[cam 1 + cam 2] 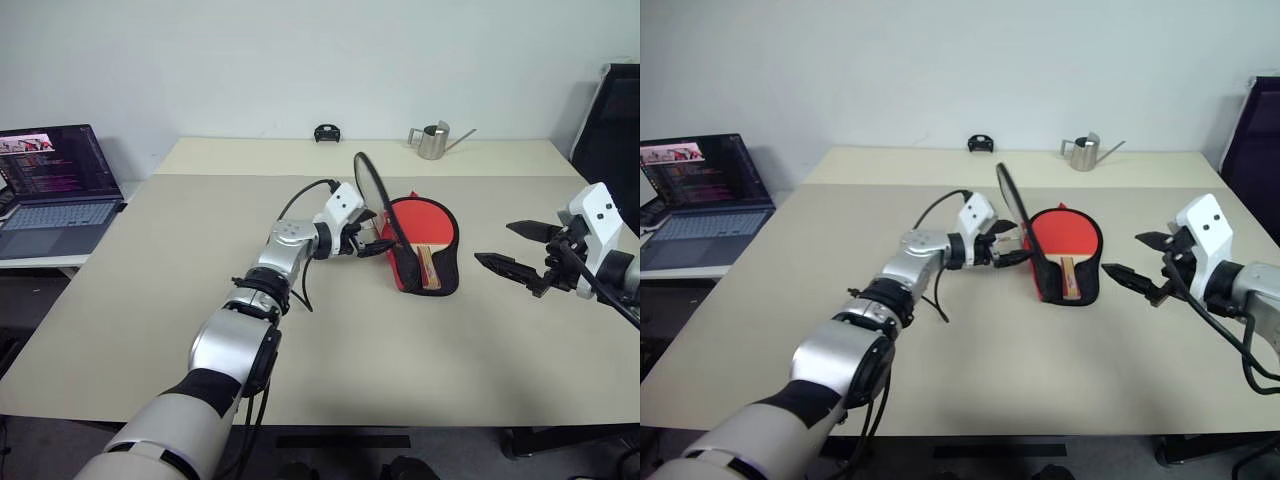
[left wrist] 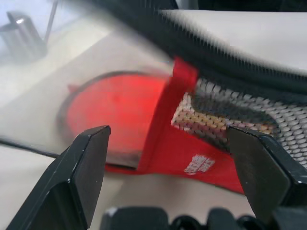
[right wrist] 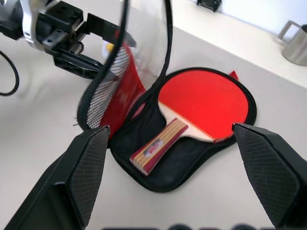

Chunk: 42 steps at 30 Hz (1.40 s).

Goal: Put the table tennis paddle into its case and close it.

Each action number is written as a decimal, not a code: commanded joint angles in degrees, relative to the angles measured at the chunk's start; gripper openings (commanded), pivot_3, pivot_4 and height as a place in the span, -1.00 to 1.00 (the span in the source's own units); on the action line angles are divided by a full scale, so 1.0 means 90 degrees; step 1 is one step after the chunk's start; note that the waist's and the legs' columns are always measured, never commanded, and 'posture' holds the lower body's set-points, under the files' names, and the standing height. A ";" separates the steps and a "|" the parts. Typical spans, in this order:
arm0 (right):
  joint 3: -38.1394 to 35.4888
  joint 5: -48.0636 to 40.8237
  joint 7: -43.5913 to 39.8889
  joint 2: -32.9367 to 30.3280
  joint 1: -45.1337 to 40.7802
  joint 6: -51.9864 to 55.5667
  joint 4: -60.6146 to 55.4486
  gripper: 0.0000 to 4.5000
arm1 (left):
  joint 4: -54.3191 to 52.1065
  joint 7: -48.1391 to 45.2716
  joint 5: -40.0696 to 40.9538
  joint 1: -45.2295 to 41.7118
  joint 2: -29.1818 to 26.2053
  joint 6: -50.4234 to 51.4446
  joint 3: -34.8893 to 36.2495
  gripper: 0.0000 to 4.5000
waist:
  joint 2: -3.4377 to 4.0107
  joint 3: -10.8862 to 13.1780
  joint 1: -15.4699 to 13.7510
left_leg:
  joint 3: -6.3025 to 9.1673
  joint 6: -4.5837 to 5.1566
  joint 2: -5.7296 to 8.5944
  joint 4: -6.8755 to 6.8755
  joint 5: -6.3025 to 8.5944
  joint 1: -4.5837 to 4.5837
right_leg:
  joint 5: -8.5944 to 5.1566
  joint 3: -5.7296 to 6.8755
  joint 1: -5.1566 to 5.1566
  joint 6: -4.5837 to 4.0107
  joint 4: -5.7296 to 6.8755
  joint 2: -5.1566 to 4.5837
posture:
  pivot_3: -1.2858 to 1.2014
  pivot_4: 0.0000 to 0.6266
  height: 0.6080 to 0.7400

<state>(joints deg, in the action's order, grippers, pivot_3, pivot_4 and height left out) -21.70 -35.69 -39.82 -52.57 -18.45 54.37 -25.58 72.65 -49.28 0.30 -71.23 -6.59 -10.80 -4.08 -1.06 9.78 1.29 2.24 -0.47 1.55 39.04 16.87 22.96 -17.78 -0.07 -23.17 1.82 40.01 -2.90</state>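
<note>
The case (image 1: 407,272) lies unzipped at mid-table, its black inner half flat and its lid flap (image 1: 373,188) standing nearly upright along the left side. The table tennis paddle (image 1: 428,224) rests inside the flat half, red face up, wooden handle (image 3: 158,145) toward me. My left gripper (image 1: 377,244) is open, right against the flap's red mesh outer side (image 2: 201,143); I cannot tell whether it touches. My right gripper (image 1: 495,245) hovers open to the right of the case, apart from it, holding nothing.
A laptop (image 1: 60,185) is open on a side desk at far left. A metal watering can (image 1: 432,140) and a small black object (image 1: 326,132) sit at the table's far edge. A dark chair (image 1: 615,130) stands at back right.
</note>
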 commanded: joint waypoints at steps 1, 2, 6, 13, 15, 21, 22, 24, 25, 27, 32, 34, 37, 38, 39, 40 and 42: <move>-0.0382 -0.0171 0.0176 -0.0010 0.0062 0.0064 -0.0342 0.99 | 0.0126 0.0349 -0.0059 -0.0344 0.0127 -0.0197 0.0175 0.87 | 0.0000 0.0000 0.0008 | -0.0001 0.0000 0.0000 0.0000 0.0000 0.0000 | 0.0000 -0.0001 0.0000 0.0000 0.0000 0.0000 | 0.03 -0.52 1.00; -0.0411 -0.0203 0.0212 -0.0002 0.0106 0.0079 -0.0375 0.99 | 0.0173 0.0419 -0.0076 -0.0377 0.0189 -0.0197 0.0187 0.87 | -0.0001 0.0000 0.0011 | 0.0000 0.0000 0.0000 0.0000 0.0000 -0.0001 | 0.0000 -0.0001 0.0000 0.0000 0.0002 0.0000 | 0.03 -0.52 1.00; -0.0414 -0.0300 0.0379 0.0034 0.0168 0.0106 -0.0465 0.99 | 0.0287 0.0629 -0.0131 -0.0436 0.0338 -0.0174 0.0251 0.87 | 0.0000 0.0000 0.0013 | -0.0001 0.0000 0.0000 -0.0001 -0.0001 -0.0003 | 0.0000 -0.0002 0.0000 0.0000 0.0003 0.0001 | 0.03 -0.52 1.00; -0.0268 -0.0337 0.0643 0.0117 0.0044 0.0162 -0.0399 0.99 | 0.0405 0.0999 -0.0162 -0.0488 0.0569 0.0008 0.0470 0.87 | -0.0001 0.0000 0.0010 | -0.0001 0.0000 0.0001 0.0000 -0.0002 -0.0003 | 0.0000 -0.0002 0.0000 0.0000 0.0004 0.0000 | 0.03 -0.52 1.00; -0.0193 -0.0369 0.0718 0.0154 -0.0052 0.0198 -0.0340 0.99 | 0.0406 0.1019 -0.0246 -0.0498 0.0608 -0.0021 0.0449 0.87 | 0.0000 0.0000 0.0011 | -0.0002 0.0000 0.0002 0.0000 -0.0002 -0.0003 | 0.0000 -0.0002 0.0000 0.0000 0.0004 0.0000 | 0.03 -0.52 1.00; 0.0210 -0.0287 0.0990 0.0447 -0.0394 0.0214 -0.0028 0.99 | 0.0288 0.0636 -0.0126 -0.0527 0.0330 -0.0172 0.0656 0.87 | 0.0000 0.0000 0.0043 | -0.0003 -0.0003 0.0001 -0.0001 -0.0005 -0.0007 | 0.0000 -0.0005 0.0000 0.0000 0.0009 0.0001 | 0.03 -0.52 1.00; 0.0326 -0.0269 0.1010 0.0553 -0.0481 0.0186 0.0071 0.99 | 0.0238 0.0486 -0.0091 -0.0483 0.0182 -0.0231 0.0703 0.87 | 0.0000 0.0000 0.0044 | -0.0005 -0.0012 0.0001 -0.0001 -0.0010 -0.0009 | 0.0000 -0.0007 0.0000 0.0000 0.0011 0.0001 | 0.03 -0.52 1.00; 0.0566 -0.0192 0.1068 0.0749 -0.0678 0.0114 0.0381 0.99 | 0.0106 0.0177 -0.0015 -0.0349 -0.0140 -0.0369 0.0783 0.87 | -0.0001 0.0001 0.0070 | -0.0006 -0.0013 0.0000 -0.0001 -0.0011 -0.0009 | 0.0000 -0.0008 -0.0001 0.0000 0.0011 0.0002 | 0.03 -0.52 1.00; 0.0643 -0.0153 0.1085 0.0817 -0.0750 0.0091 0.0508 0.99 | 0.0056 0.0059 0.0008 -0.0295 -0.0249 -0.0420 0.0809 0.87 | -0.0001 0.0000 0.0079 | -0.0010 -0.0014 0.0000 -0.0001 -0.0013 -0.0012 | 0.0000 -0.0013 -0.0002 0.0000 0.0014 0.0003 | 0.03 -0.52 1.00; 0.0871 0.0099 0.1243 0.1030 -0.1004 -0.0007 0.0978 0.99 | -0.0198 -0.0432 0.0157 -0.0083 -0.0542 -0.0495 0.0901 0.87 | 0.0001 0.0000 0.0077 | -0.0012 -0.0019 0.0000 -0.0001 -0.0015 -0.0015 | 0.0000 -0.0017 -0.0003 0.0000 0.0017 0.0003 | 0.03 -0.52 1.00; 0.1427 0.0756 0.1491 0.1566 -0.1612 -0.0421 0.2304 0.99 | -0.1710 -0.1551 0.0687 0.0787 -0.1139 -0.0102 0.0985 0.87 | 0.0002 -0.0001 0.0061 | -0.0014 -0.0024 0.0000 0.0001 -0.0018 -0.0013 | 0.0000 -0.0020 -0.0005 0.0000 0.0016 0.0001 | 0.03 -0.52 1.00; 0.1629 0.1006 0.1432 0.1745 -0.1850 -0.0673 0.2878 0.99 | -0.2607 -0.1675 0.0858 0.1234 -0.1356 0.0290 0.0976 0.87 | 0.0002 -0.0001 0.0061 | -0.0013 -0.0026 -0.0001 0.0002 -0.0019 -0.0011 | 0.0000 -0.0021 -0.0007 0.0000 0.0014 0.0001 | 0.03 -0.52 1.00; 0.1824 0.1375 0.1407 0.2035 -0.2258 -0.1146 0.3817 0.99 | -0.4105 -0.1753 0.1229 0.1873 -0.1625 0.1184 0.1004 0.87 | 0.0002 -0.0001 0.0066 | -0.0012 -0.0026 -0.0002 0.0002 -0.0020 -0.0005 | 0.0001 -0.0021 -0.0009 0.0000 0.0013 -0.0001 | 0.03 -0.52 1.00; 0.1865 0.1481 0.1398 0.2117 -0.2391 -0.1301 0.4121 0.99 | -0.4593 -0.1789 0.1390 0.2064 -0.1702 0.1557 0.1006 0.87 | 0.0002 -0.0001 0.0069 | -0.0012 -0.0026 -0.0002 0.0003 -0.0020 -0.0005 | 0.0001 -0.0022 -0.0010 0.0000 0.0013 -0.0001 | 0.03 -0.52 1.00; 0.1912 0.1591 0.1374 0.2201 -0.2538 -0.1459 0.4443 0.99 | -0.5075 -0.1866 0.1577 0.2254 -0.1805 0.1970 0.0995 0.87 | 0.0002 -0.0001 0.0061 | -0.0013 -0.0026 -0.0002 0.0003 -0.0020 -0.0006 | 0.0001 -0.0024 -0.0010 0.0000 0.0013 -0.0001 | 0.03 -0.52 1.00; 0.1963 0.1698 0.1324 0.2257 -0.2652 -0.1611 0.4721 0.99 | -0.5490 -0.1915 0.1714 0.2423 -0.1900 0.2286 0.0967 0.87 | 0.0002 -0.0002 0.0068 | -0.0012 -0.0027 -0.0002 0.0003 -0.0020 -0.0005 | 0.0001 -0.0022 -0.0010 0.0000 0.0014 -0.0002 | 0.03 -0.52 1.00; 0.2073 0.1924 0.1245 0.2353 -0.2875 -0.1929 0.5272 0.99 | -0.6137 -0.1931 0.1881 0.2689 -0.2088 0.2727 0.0915 0.87 | 0.0003 -0.0002 0.0077 | -0.0012 -0.0027 -0.0002 0.0003 -0.0020 -0.0007 | 0.0001 -0.0023 -0.0009 0.0000 0.0014 -0.0002 | 0.03 -0.52 1.00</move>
<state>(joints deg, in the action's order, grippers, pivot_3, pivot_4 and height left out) -3.00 -19.95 -27.87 -31.26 -42.48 40.29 19.80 23.26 -66.13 14.91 -47.35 -24.17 10.49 4.27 -1.03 9.76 1.98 2.13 -0.72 1.53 39.06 16.69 22.89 -17.77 -0.28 -23.25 1.82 40.14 -2.92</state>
